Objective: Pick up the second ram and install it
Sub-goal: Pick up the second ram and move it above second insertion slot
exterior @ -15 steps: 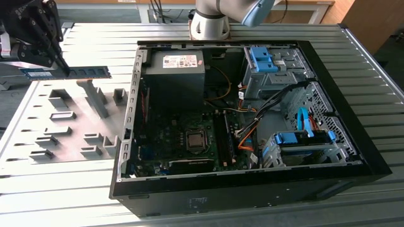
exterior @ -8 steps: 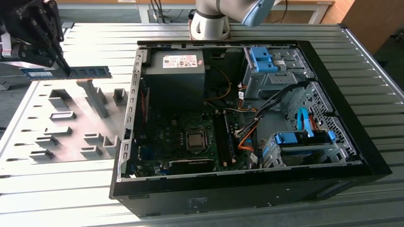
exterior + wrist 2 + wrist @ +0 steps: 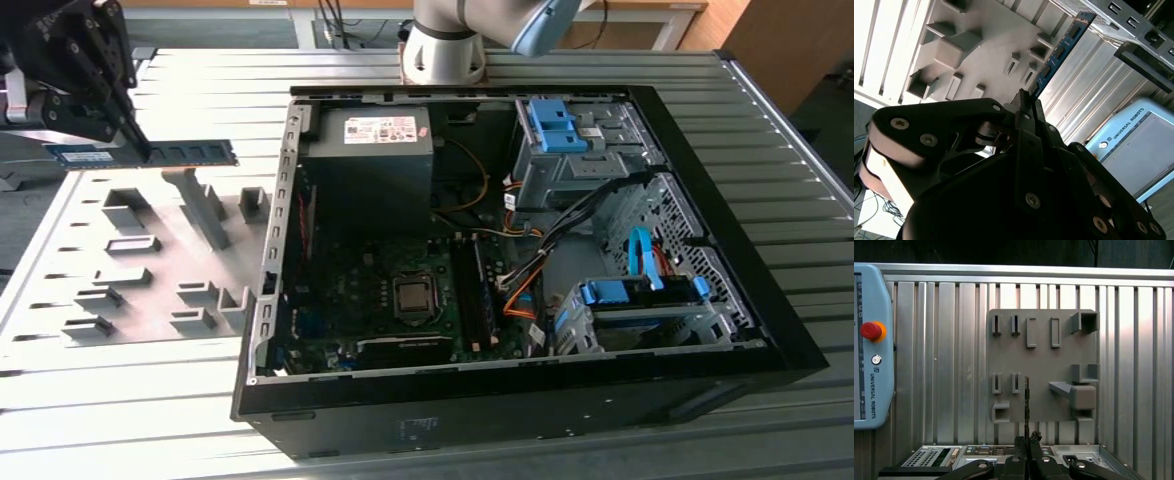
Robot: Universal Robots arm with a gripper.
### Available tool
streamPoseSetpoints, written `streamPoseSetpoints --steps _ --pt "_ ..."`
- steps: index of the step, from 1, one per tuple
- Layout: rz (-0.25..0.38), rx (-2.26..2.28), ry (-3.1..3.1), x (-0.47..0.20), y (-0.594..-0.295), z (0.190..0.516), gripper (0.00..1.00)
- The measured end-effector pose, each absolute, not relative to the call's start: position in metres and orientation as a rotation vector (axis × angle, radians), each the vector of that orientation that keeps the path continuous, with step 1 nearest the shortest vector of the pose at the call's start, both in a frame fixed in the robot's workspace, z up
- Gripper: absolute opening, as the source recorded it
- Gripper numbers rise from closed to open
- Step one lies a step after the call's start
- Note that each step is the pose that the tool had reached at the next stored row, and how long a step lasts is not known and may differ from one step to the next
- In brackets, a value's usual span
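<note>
At the exterior view's left, we see the black jaws closed on the ram (image 3: 187, 153), pinching it near the middle of its length. They hold it level above the far edge of the grey tray (image 3: 134, 290) (a plate of slots and upright blocks on the ribbed surface (image 3: 107, 420)). The ram seems to hang clear of the tray, though the angle leaves us unsure. In the first wrist view it shows edge-on, running straight out from the jaws. Well apart, at the exterior view's right, lies the open case (image 3: 787, 350).
</note>
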State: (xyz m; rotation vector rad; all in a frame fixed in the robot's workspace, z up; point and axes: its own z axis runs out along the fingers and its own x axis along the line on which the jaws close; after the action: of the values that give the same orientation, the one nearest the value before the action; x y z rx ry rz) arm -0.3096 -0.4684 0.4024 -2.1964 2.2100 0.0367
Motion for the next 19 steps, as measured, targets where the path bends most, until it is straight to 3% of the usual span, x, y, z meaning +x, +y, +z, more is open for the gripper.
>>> streamPoseSetpoints --steps 19 --pt "0.037 -2.196 2.210 -0.3052 -0.4684 0.4023 0.14"
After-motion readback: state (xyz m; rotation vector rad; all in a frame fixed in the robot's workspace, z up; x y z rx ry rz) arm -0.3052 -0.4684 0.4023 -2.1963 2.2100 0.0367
